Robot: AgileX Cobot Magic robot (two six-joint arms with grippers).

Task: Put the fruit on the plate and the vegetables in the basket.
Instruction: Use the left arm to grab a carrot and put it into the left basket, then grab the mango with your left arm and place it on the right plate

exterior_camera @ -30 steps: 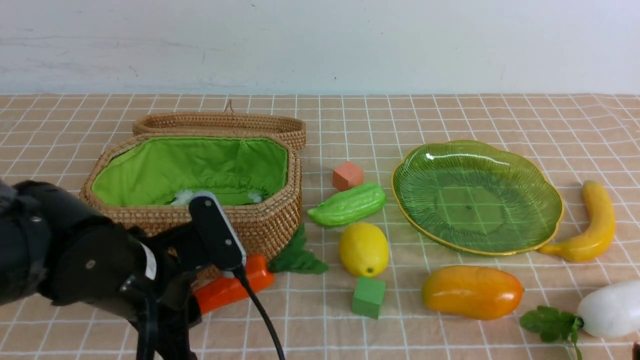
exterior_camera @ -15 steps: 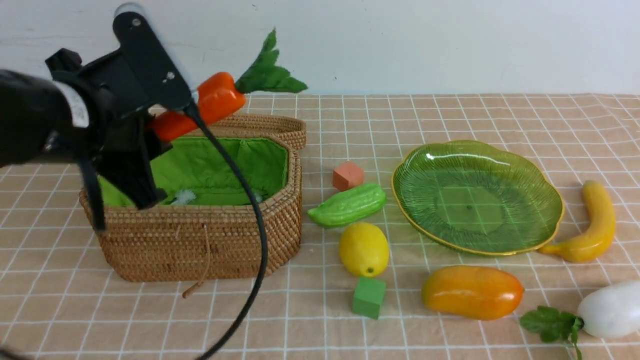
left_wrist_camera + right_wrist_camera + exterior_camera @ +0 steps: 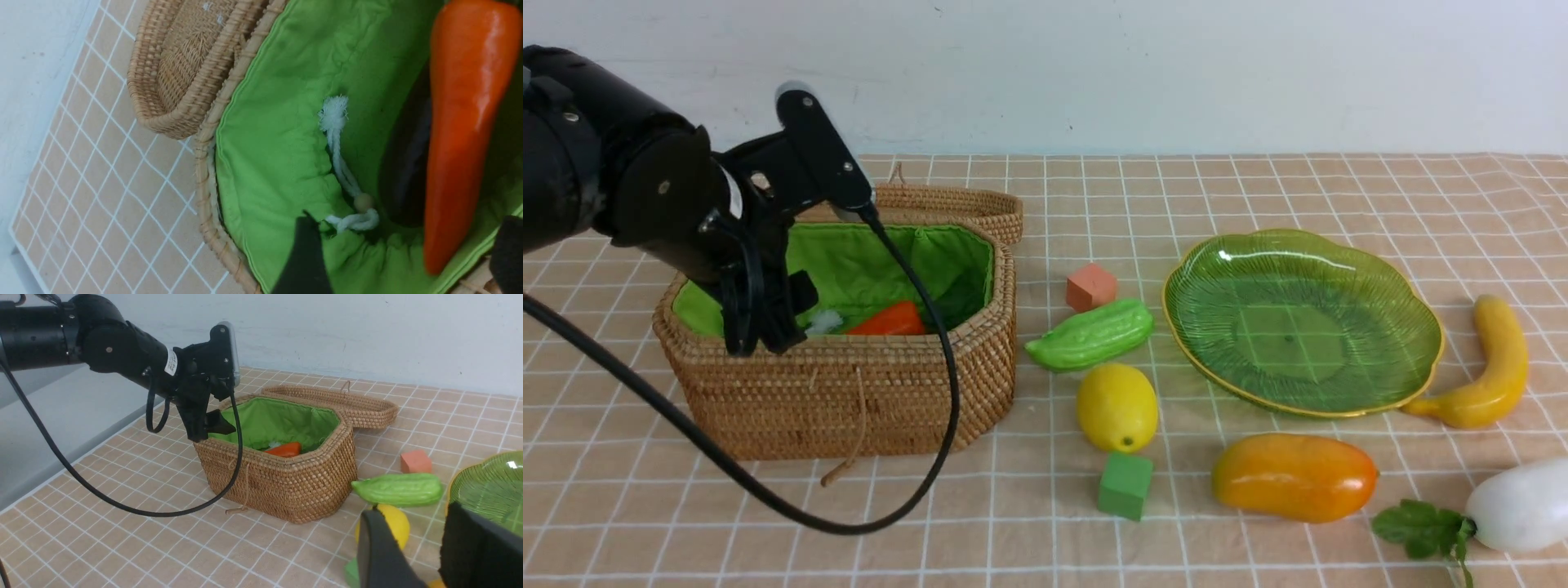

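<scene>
Carrot (image 3: 888,320) in basket (image 3: 849,400), left hand (image 3: 764,335) seemingly spread wide above.

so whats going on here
The left claw hangs open over the basket, and the carrot lies inside, free of the claw. The gourd, lemon, mango, banana and radish lie out on the cloth, and the plate holds nothing. The right claw is open and empty, high above the table.
</scene>
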